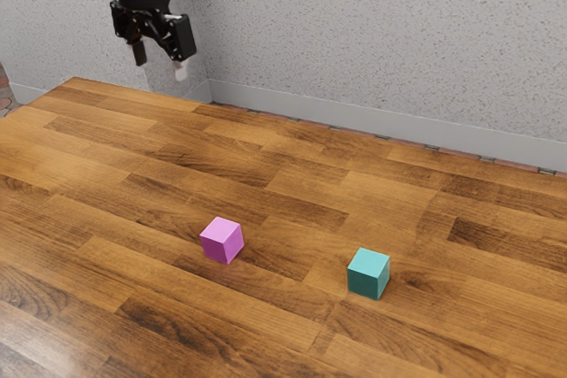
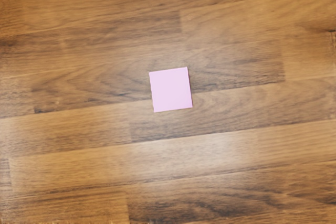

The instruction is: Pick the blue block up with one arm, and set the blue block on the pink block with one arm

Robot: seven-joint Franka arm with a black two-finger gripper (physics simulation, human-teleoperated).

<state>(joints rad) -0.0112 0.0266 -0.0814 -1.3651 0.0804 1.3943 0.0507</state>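
Note:
A pink block (image 1: 221, 239) sits on the wooden table near the middle. A blue-green block (image 1: 368, 273) rests to its right in the exterior view, a short gap away. My gripper (image 1: 160, 66) hangs high at the upper left of the exterior view, far above the table, with its fingers apart and nothing between them. The wrist view looks straight down on the pink block (image 2: 170, 89), seen as a flat square on the wood.
The wooden table (image 1: 106, 183) stretches wide around both blocks. A grey speckled wall (image 1: 399, 33) with a baseboard runs along the table's far edge.

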